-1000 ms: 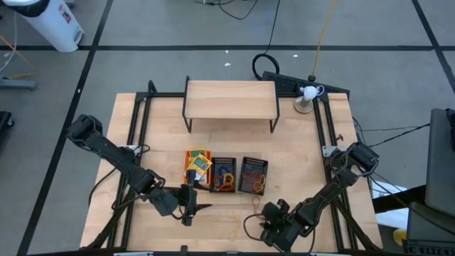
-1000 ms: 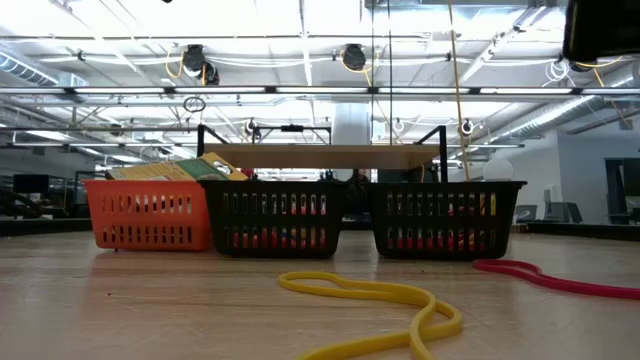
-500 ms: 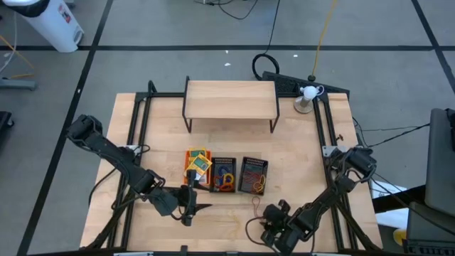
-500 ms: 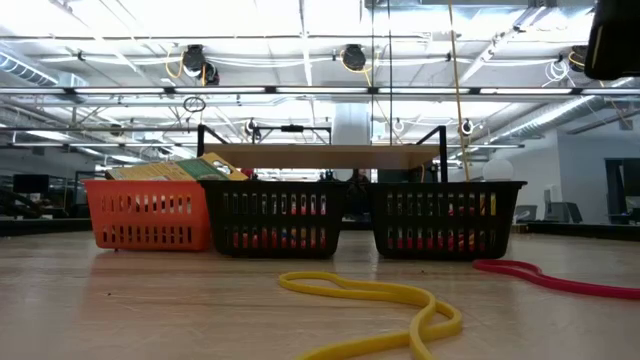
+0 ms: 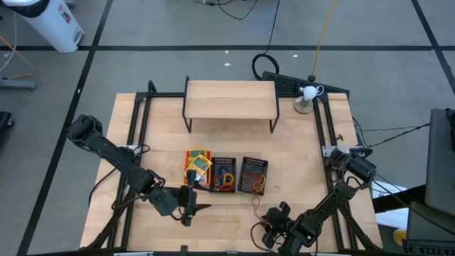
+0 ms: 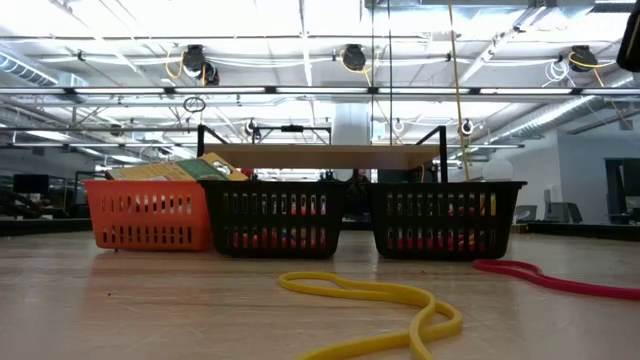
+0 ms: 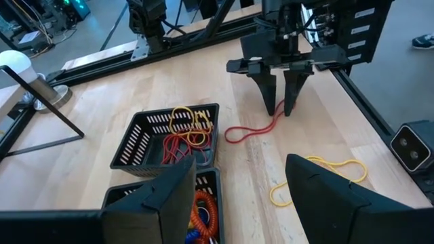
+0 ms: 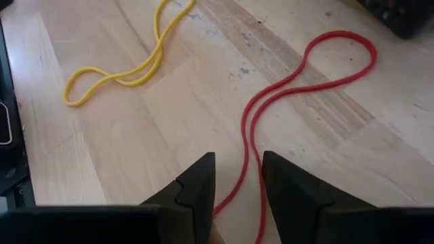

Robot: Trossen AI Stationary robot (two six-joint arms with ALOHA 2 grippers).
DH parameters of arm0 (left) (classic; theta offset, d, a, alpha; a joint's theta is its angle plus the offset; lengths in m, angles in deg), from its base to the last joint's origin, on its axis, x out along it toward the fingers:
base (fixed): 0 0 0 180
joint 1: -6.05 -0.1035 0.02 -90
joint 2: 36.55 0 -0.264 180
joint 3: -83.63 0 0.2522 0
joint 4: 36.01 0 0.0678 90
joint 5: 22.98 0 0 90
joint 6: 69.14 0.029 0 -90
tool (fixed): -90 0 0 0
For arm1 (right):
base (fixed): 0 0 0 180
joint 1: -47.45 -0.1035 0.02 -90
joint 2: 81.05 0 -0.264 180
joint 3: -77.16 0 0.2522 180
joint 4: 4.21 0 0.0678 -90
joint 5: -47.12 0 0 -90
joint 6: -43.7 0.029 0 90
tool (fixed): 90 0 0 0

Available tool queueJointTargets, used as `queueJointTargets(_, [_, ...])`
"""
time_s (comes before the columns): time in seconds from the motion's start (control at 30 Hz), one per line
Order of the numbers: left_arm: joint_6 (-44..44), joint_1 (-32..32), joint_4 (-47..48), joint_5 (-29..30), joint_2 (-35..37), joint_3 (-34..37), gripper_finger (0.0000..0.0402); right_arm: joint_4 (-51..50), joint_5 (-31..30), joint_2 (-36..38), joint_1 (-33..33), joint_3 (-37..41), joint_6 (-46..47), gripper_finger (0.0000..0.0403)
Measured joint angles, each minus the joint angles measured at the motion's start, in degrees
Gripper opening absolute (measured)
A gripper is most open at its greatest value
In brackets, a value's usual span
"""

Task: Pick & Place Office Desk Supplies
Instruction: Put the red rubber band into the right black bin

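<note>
Three small mesh bins sit in a row at the centre of the high view: the orange mesh bin [image 5: 195,168] at the left, holding yellow-and-green rectangular packs [image 5: 200,160], then the middle black mesh bin [image 5: 223,175], holding coiled spiral bands, and the right black mesh bin [image 5: 254,175], holding tangled rubber-band loops whose colours are hard to sort from above. In the low view the bin walls hide most of their contents.

Below the bins in the high view, the left gripper [image 5: 197,208] hovers over the wooden table [image 5: 298,153], fingers spread apart with nothing between them. The right gripper [image 5: 268,229] is at the lower centre-right edge, partly cut off by the frame. In its wrist view the fingers [image 8: 193,190] straddle one end of the long red rubber-band loop [image 8: 298,81], with a gap between them; whether they pinch it cannot be told, since the band's end disappears behind them. A thin yellow rubber-band loop [image 8: 122,68] lies on the table near the red one, apart from it. At the top of the high view stands the light wooden shelf with black legs [image 5: 230,99].
</note>
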Motion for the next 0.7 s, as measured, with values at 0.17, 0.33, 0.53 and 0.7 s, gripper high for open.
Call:
queueJointTargets(0.17, [0.0,0.0,0.1,0.0,0.0,0.0,0.0225,0.0,-2.5,-1.7,-0.5,0.0,-1.3,0.0116])
queueJointTargets(0.33, [-0.4,0.0,0.1,0.0,0.0,0.0,0.0225,0.3,-4.3,-1.8,-1.1,0.1,-3.0,0.0116])
queueJointTargets(0.53, [-0.4,0.0,0.1,-0.1,0.0,0.0,0.0225,-0.9,-3.7,-1.8,-1.2,0.1,-2.9,0.0116])
queueJointTargets(0.7, [-0.4,0.0,0.1,-0.1,0.0,0.0,0.0225,-3.2,-2.4,-1.8,-1.0,0.2,-2.9,0.0116])
